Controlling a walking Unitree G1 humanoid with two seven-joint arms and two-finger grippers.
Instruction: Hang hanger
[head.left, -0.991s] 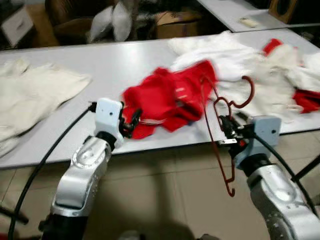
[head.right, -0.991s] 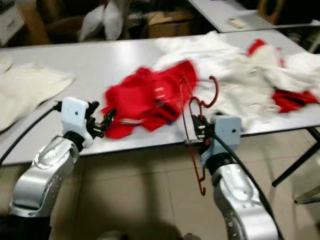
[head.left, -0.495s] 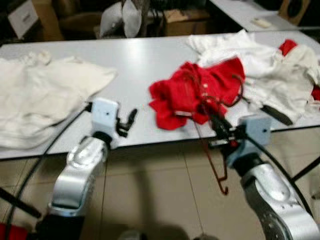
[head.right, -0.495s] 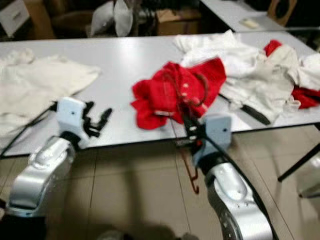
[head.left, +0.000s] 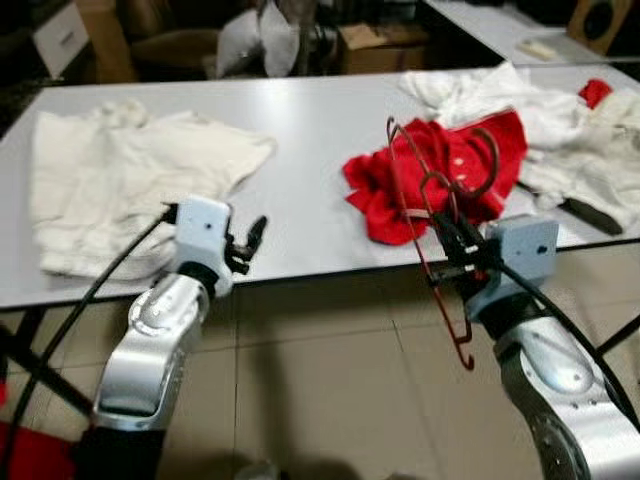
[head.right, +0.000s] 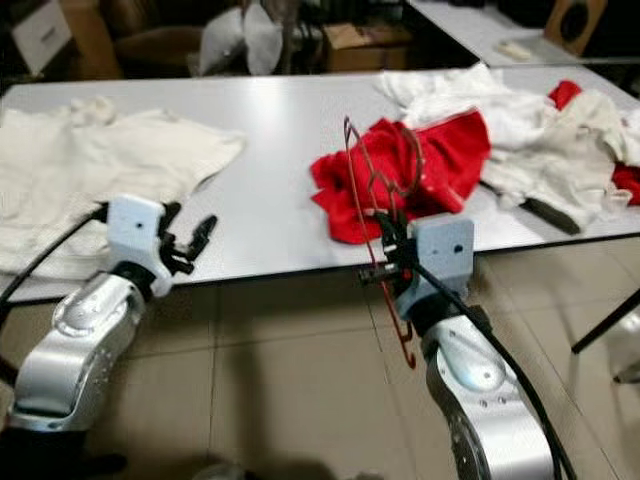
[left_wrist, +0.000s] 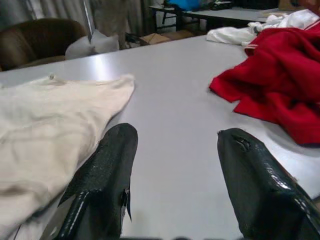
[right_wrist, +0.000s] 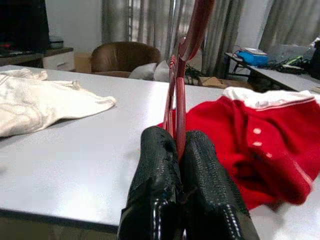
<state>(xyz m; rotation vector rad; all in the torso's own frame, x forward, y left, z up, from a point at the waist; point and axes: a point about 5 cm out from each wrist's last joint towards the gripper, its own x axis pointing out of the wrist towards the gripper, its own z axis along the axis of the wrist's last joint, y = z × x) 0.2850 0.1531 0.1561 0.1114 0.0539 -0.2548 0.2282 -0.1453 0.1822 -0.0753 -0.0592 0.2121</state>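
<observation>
Hanger (head.left: 430, 215) in my right gripper (head.left: 452, 242): a thin red wire one, pinched between my two black fingers (right_wrist: 152, 165), which are pressed together on its wire. I hold it in the air at the near edge of the table (head.left: 300, 130), toward the right end. Its hook rises above the red garment (head.left: 440, 170) lying behind it, and its lower end hangs below the table edge, over the tiled floor (head.left: 330, 390).

I judge the step in hand to be carrying: the hanger is picked up and off the table, but it is not yet hung on anything. I can see no rail, rod or peg to hang it on. So the next move, as I judge it, calls for finding such a place, bringing the hook over it and lowering it on, while keeping the wire clear of the table edge and the clothes.

My left gripper (head.left: 246, 243) is spread and holds nothing. It hovers at the near edge of the table, left of the middle, just beside a cream garment (head.left: 120, 180).

Counted: one hanger. One red garment right of the middle, by the near edge. One cream garment spread over the left end. A heap of white and cream clothes (head.right: 530, 130) at the far right end, with bits of red cloth among them; I cannot tell how many pieces it holds. One dark, narrow object (head.right: 545, 213) lies by the near right edge; I cannot tell what it is.
</observation>
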